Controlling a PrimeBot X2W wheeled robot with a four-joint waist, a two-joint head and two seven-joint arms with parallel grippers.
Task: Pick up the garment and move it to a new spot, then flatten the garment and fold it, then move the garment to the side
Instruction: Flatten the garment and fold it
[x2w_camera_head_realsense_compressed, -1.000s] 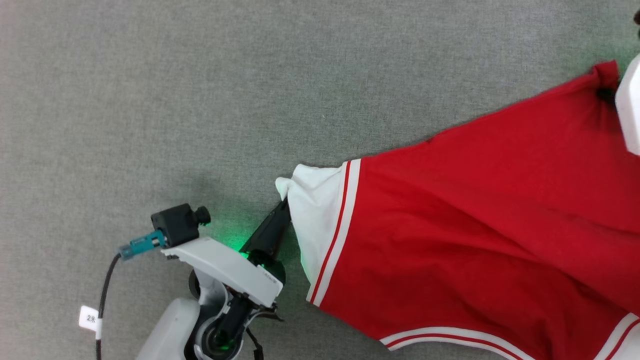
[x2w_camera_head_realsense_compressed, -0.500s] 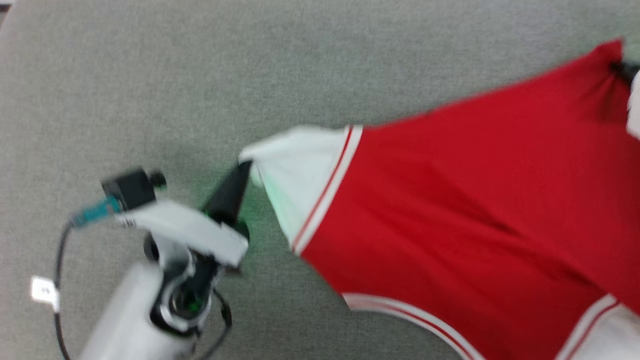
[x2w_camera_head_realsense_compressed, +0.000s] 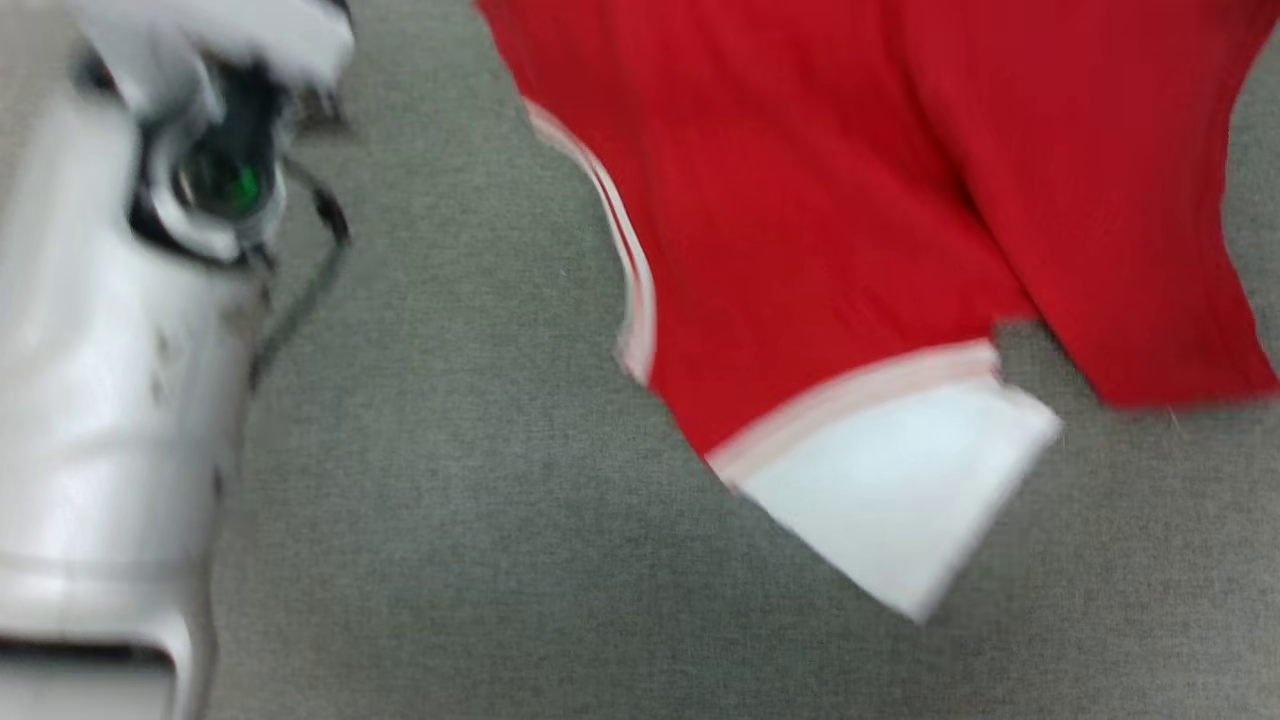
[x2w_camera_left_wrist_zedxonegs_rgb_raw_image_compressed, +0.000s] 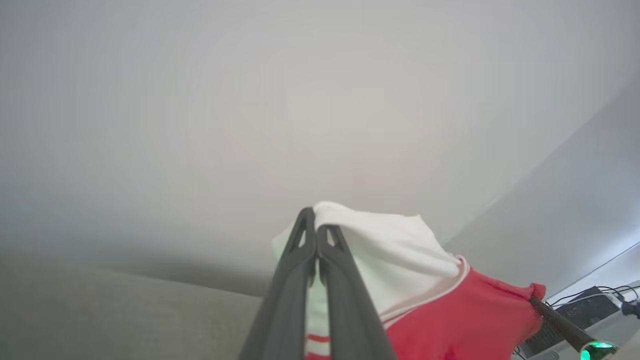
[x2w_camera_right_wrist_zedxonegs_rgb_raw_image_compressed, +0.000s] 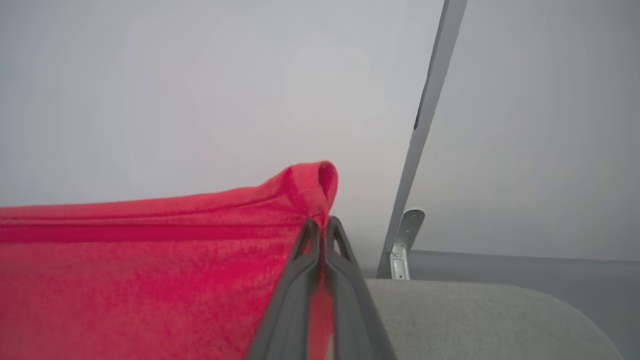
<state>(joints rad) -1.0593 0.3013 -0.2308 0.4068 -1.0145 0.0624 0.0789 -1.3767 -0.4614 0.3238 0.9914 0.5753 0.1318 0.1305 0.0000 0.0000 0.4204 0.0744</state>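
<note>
The garment (x2w_camera_head_realsense_compressed: 800, 200), red with white sleeves, is stretched across the upper right of the blurred head view, and one white sleeve (x2w_camera_head_realsense_compressed: 900, 490) hangs loose over the grey surface. My left gripper (x2w_camera_left_wrist_zedxonegs_rgb_raw_image_compressed: 316, 225) is shut on the other white sleeve (x2w_camera_left_wrist_zedxonegs_rgb_raw_image_compressed: 390, 250), which bunches over its tips. My right gripper (x2w_camera_right_wrist_zedxonegs_rgb_raw_image_compressed: 320, 225) is shut on a puckered red corner of the garment (x2w_camera_right_wrist_zedxonegs_rgb_raw_image_compressed: 150, 260). The left wrist view also catches the right gripper (x2w_camera_left_wrist_zedxonegs_rgb_raw_image_compressed: 534, 299) pinching that red corner far off. My left forearm (x2w_camera_head_realsense_compressed: 100, 400) takes up the head view's left side.
A grey fabric surface (x2w_camera_head_realsense_compressed: 450, 550) lies under the garment, with its rounded edge (x2w_camera_right_wrist_zedxonegs_rgb_raw_image_compressed: 500, 300) in the right wrist view. A metal post with a bracket (x2w_camera_right_wrist_zedxonegs_rgb_raw_image_compressed: 415, 150) stands against the pale wall. Cables and a dark box (x2w_camera_left_wrist_zedxonegs_rgb_raw_image_compressed: 595, 295) sit at the far right.
My left arm and the garment have moved up in the head view, blurred by their own motion. Both grippers have lifted the garment, which now hangs spread between them. The right gripper's jaws have come together on the red corner.
</note>
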